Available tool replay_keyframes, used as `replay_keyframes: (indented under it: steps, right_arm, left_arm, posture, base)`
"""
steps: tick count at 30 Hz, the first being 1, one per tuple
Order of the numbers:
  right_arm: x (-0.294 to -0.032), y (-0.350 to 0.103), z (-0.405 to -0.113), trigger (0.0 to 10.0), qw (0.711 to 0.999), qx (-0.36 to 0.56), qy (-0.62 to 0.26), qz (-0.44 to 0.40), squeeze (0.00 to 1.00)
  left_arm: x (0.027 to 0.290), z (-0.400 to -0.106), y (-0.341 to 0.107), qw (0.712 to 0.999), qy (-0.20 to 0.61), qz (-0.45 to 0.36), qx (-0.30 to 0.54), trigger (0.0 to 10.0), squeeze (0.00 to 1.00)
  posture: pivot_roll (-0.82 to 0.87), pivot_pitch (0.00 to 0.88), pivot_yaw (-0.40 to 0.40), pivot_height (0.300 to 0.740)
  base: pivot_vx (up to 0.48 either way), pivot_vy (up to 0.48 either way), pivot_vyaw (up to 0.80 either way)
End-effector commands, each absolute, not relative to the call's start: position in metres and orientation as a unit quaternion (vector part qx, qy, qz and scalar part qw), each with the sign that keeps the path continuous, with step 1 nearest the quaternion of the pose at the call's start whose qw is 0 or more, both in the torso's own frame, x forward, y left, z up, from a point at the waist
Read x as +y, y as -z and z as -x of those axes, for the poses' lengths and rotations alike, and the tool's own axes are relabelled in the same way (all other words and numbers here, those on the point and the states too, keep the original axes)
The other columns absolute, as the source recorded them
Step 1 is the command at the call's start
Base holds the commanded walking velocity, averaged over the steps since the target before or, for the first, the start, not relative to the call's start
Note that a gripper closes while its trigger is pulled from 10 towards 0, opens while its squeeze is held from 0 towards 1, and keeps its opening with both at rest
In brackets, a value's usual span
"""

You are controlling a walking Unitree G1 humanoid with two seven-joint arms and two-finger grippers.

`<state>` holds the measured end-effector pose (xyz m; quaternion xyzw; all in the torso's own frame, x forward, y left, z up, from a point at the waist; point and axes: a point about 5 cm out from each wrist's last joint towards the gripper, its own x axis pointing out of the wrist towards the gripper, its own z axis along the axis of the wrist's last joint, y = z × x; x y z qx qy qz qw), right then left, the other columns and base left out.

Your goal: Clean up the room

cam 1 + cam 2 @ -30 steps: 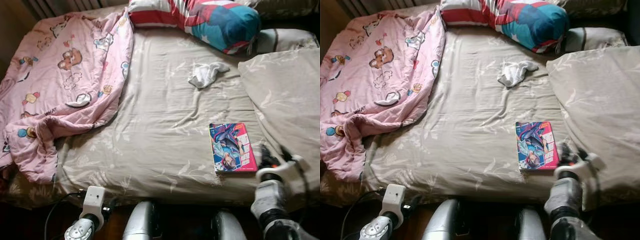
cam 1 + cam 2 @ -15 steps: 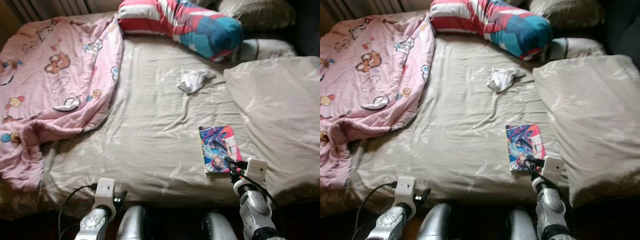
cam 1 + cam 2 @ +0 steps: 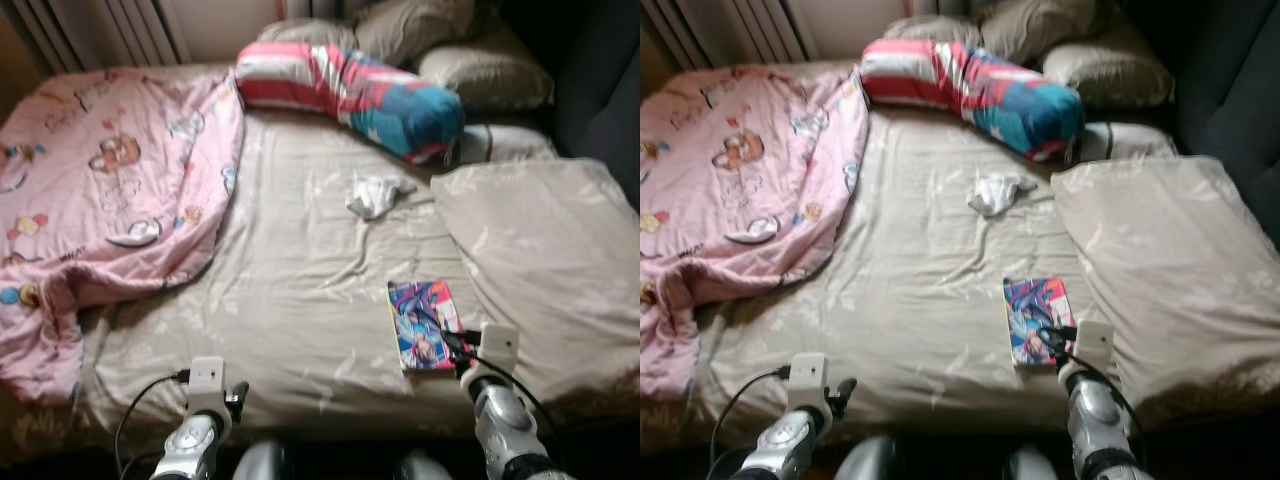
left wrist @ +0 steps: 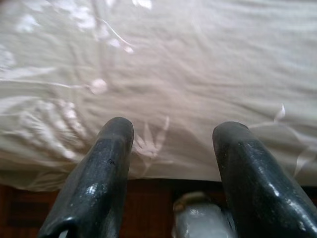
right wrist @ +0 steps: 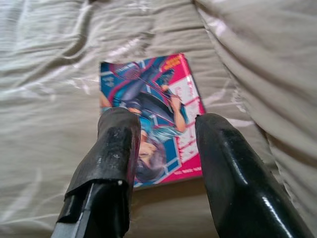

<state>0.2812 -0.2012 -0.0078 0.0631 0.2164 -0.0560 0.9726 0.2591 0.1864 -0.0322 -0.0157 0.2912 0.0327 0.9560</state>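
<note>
From the head camera, a comic book [image 3: 424, 324] lies flat on the beige sheet of the bed [image 3: 300, 290], near the front edge and just beside a large beige pillow [image 3: 545, 260]. Its cover is glossy, with blue, pink and red artwork of a drawn figure. The right tool [image 3: 452, 342] hangs over the book's near corner; the left tool [image 3: 232, 398] sits low at the bed's front edge, well apart from the book. Farther up the sheet lies a crumpled white cloth [image 3: 375, 195], with a striped red, white and teal bolster [image 3: 350, 92] beyond it and a pink cartoon-print blanket [image 3: 100, 190] heaped on the robot's left.

In the left wrist view, the left tool [image 4: 171, 148] is spread wide with nothing between its black fingers [image 4: 106, 168], over the sheet's edge.

In the right wrist view, the right tool [image 5: 163, 148] is released, its fingers [image 5: 116, 148] straddling the book's lower part above the cover; whether they touch it cannot be told
</note>
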Motion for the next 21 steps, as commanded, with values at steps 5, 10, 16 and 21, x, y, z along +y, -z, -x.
replay_keyframes:
  steps: [5, 10, 16, 21]
  right_arm:
    - [-0.188, 0.045, -0.243, 10.0, 0.944, 0.321, 0.037, -0.069, 0.0]
    - [-0.182, 0.06, -0.223, 10.0, 0.93, 0.362, 0.012, -0.058, 0.0]
    - [-0.187, 0.072, -0.202, 10.0, 0.917, 0.398, 0.008, -0.027, 0.0]
    - [-0.199, 0.08, -0.185, 10.0, 0.903, 0.429, 0.015, 0.0, 0.0]
  left_arm:
    - [0.185, -0.243, 0.048, 0.936, -0.048, 0.023, 0.347, 10.0, 0.0]
    - [0.188, -0.228, 0.058, 0.925, -0.061, 0.021, 0.375, 10.0, 0.0]
    - [0.192, -0.214, 0.066, 0.913, -0.066, 0.016, 0.401, 10.0, 0.0]
    - [0.195, -0.194, 0.078, 0.895, -0.076, 0.015, 0.439, 10.0, 0.0]
  posture:
    - [-0.07, 0.068, 0.034, 0.74]
    - [-0.06, 0.077, 0.021, 0.74]
    - [-0.05, 0.103, 0.015, 0.74]
    - [-0.06, 0.126, 0.011, 0.74]
  base:
    - [0.0, 0.0, 0.0]
    - [0.0, 0.0, 0.0]
    - [0.0, 0.0, 0.0]
    - [0.0, 0.0, 0.0]
